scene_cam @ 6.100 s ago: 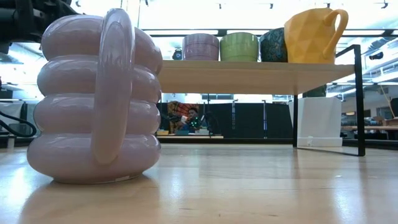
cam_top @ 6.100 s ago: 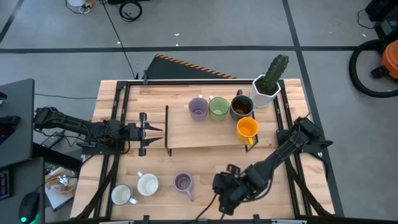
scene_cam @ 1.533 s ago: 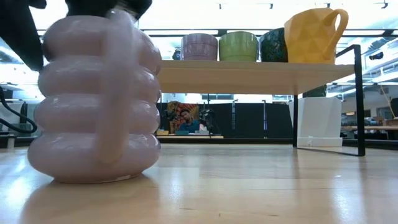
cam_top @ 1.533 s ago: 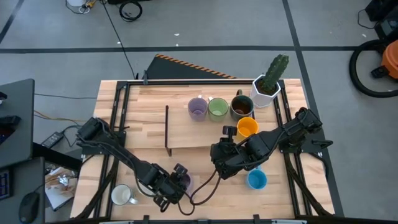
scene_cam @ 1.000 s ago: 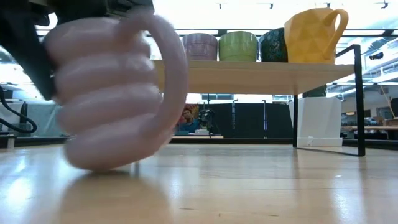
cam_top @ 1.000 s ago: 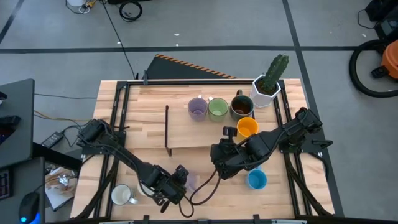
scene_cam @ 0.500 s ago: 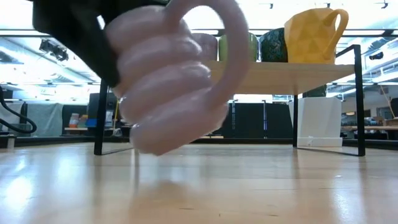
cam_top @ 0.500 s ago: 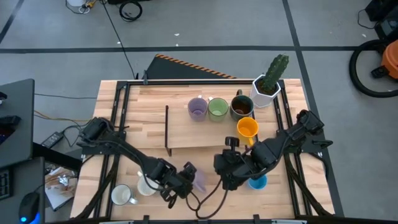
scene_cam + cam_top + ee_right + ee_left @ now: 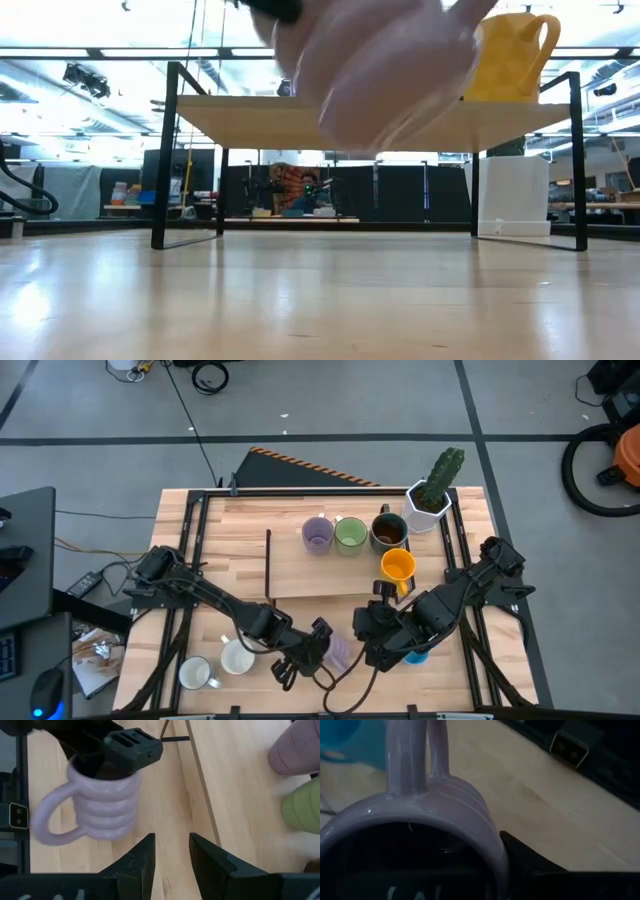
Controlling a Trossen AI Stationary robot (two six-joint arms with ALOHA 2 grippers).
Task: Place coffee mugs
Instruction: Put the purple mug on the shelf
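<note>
In the high view, a ribbed lilac mug (image 9: 340,651) is held off the worktop (image 9: 290,575) by the left tool (image 9: 318,643), near the middle of the front edge, with the right tool (image 9: 377,641) just beside it and a blue mug (image 9: 414,653) mostly hidden under the right arm. A second lilac mug (image 9: 318,532), a green mug (image 9: 351,535) and a dark brown mug (image 9: 388,533) are lined up on the shelf (image 9: 300,568), an orange mug (image 9: 398,566) is set near its right end, and two white mugs (image 9: 238,657) are seen at the front left corner. In the low view, the ribbed mug (image 9: 385,60) is shown raised and blurred before the shelf (image 9: 250,110). In the left wrist view, the mug (image 9: 427,815) is shown pinched at its rim by that tool. In the right wrist view, the right tool (image 9: 171,852) is seen with its fingers spread, and the ribbed mug (image 9: 100,810) is seen apart from them.
</note>
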